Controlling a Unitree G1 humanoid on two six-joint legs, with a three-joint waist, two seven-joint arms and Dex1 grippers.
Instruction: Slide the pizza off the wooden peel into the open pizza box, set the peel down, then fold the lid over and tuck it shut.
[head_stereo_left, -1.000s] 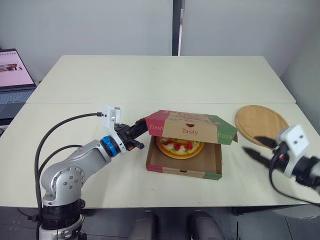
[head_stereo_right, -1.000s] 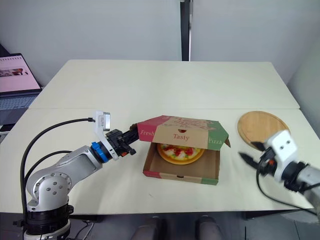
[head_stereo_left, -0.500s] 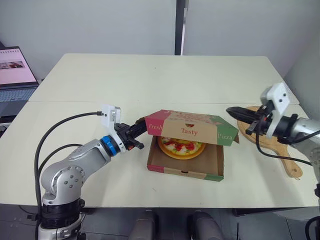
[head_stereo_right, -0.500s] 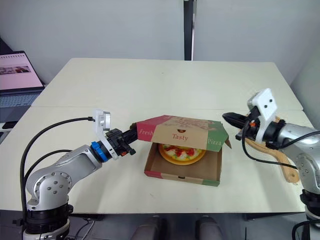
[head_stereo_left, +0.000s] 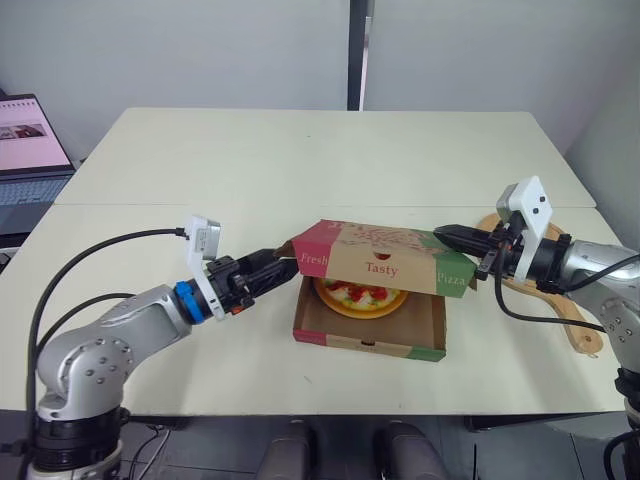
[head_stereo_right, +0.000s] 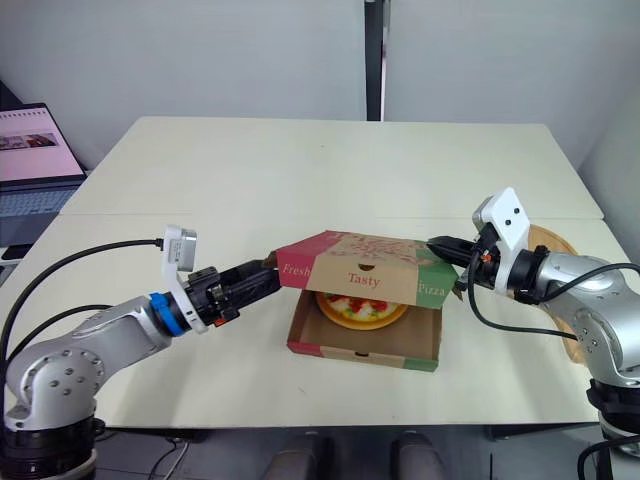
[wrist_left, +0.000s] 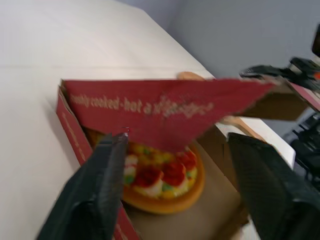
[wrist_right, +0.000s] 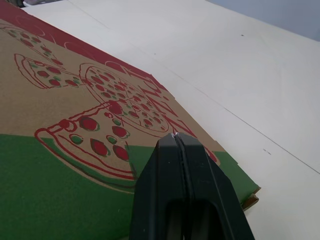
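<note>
Half-lowered lid (head_stereo_left: 385, 240), flap facing the robot, spans between wide left gripper (head_stereo_left: 283, 264) and newly arrived, pinched-together right gripper (head_stereo_left: 447, 233).

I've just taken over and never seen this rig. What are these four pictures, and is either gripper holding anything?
It is a two-armed robot at a table. The two wide pictures come from its head; its left arm shows on the left. The other two look along each gripper's fingers. The pizza sits in the pizza box, whose lid hangs half folded over it. The left gripper is open at the lid's left corner; the right gripper is shut at its right corner. The wooden peel lies on the table. Neither grips anything.
</note>
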